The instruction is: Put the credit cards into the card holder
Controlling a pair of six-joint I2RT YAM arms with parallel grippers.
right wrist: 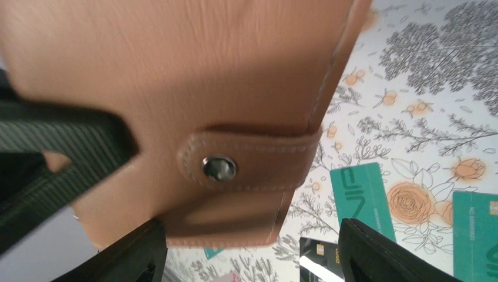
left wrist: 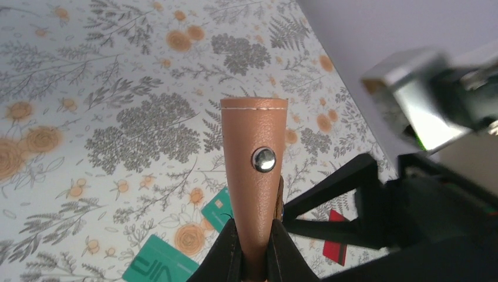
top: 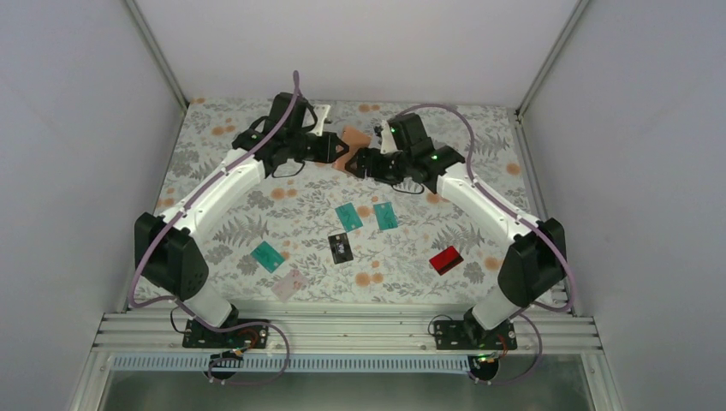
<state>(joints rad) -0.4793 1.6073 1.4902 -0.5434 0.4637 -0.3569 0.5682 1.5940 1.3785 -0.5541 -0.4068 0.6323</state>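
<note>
My left gripper holds the tan-brown card holder off the table at the back, its jaws shut on the holder's edge. My right gripper stands open just right of it; in the right wrist view the holder fills the frame, its snap strap across the edge, above the wide-apart fingers. The credit cards lie flat: teal ones, a black one, a red one, a pale pinkish one.
A floral cloth covers the table, with white walls on three sides and a metal rail at the near edge. Both arms reach in toward the back middle.
</note>
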